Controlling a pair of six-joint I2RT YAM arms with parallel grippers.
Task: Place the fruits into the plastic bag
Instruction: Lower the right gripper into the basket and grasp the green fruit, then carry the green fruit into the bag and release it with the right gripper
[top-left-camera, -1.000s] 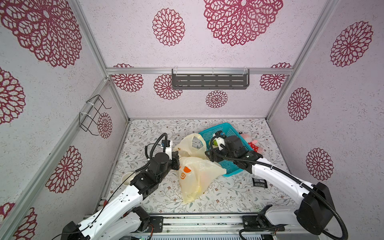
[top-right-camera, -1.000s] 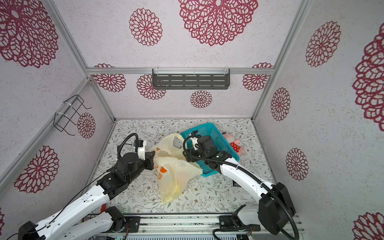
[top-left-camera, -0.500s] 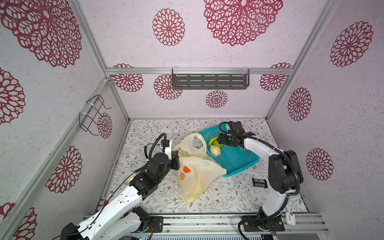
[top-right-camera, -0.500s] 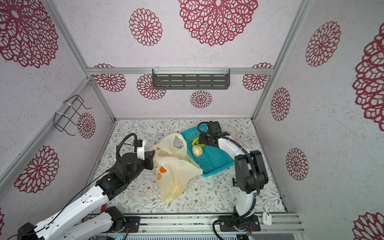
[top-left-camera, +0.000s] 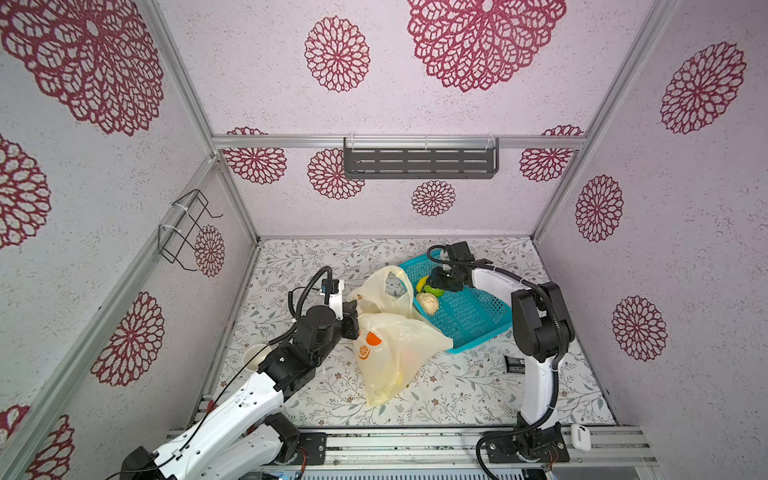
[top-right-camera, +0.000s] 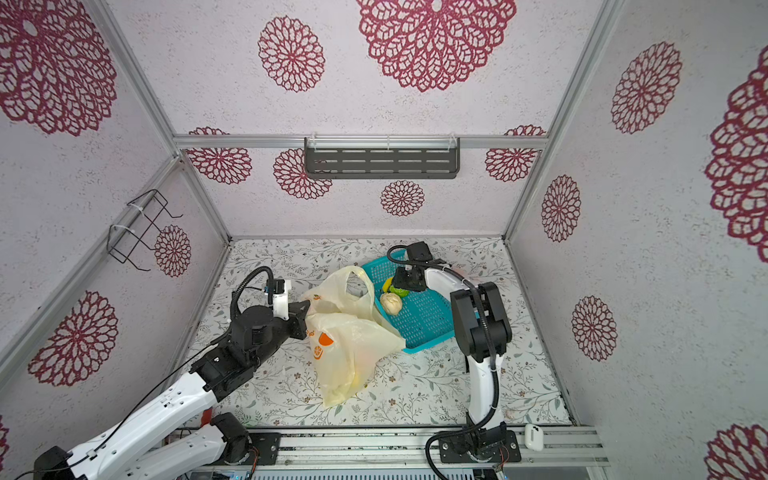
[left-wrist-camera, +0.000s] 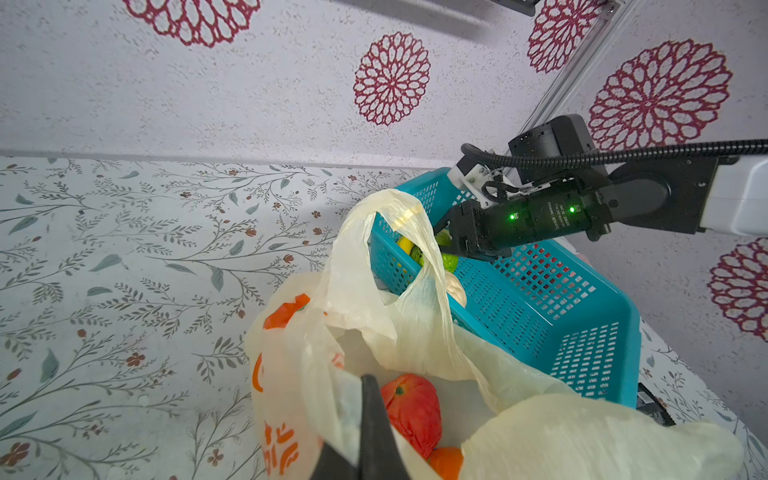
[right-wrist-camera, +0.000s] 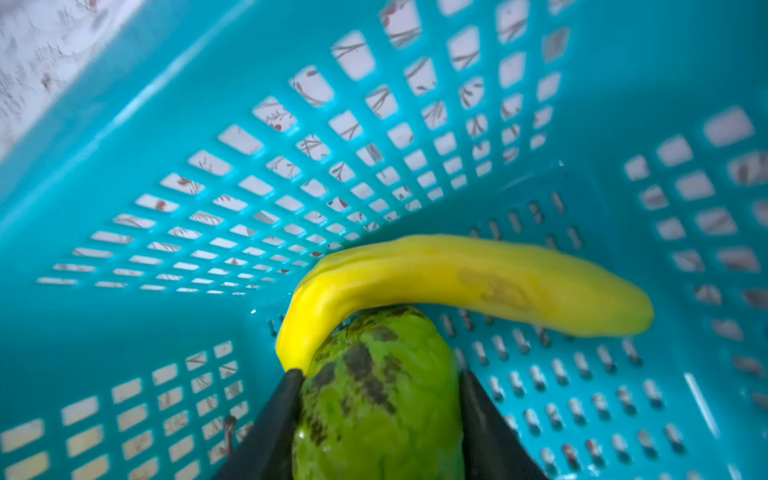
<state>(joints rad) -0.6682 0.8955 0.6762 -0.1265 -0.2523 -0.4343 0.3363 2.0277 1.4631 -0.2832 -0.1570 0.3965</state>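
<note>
The plastic bag lies mid-table, pale yellow with orange prints. My left gripper is shut on its rim and holds the mouth open. A red fruit and an orange one lie inside. My right gripper reaches into the turquoise basket, its fingers pressed on both sides of a green fruit. A yellow banana lies against that fruit. A cream fruit sits near the bag.
A white cup lies by the left wall. A small black object sits right of the basket, behind the right arm. A white case rests on the front rail. A wire rack and a grey shelf hang on the walls.
My right gripper has swung to the basket's far corner, and its jaws have narrowed onto the green fruit. The left arm and the bag have stayed put.
</note>
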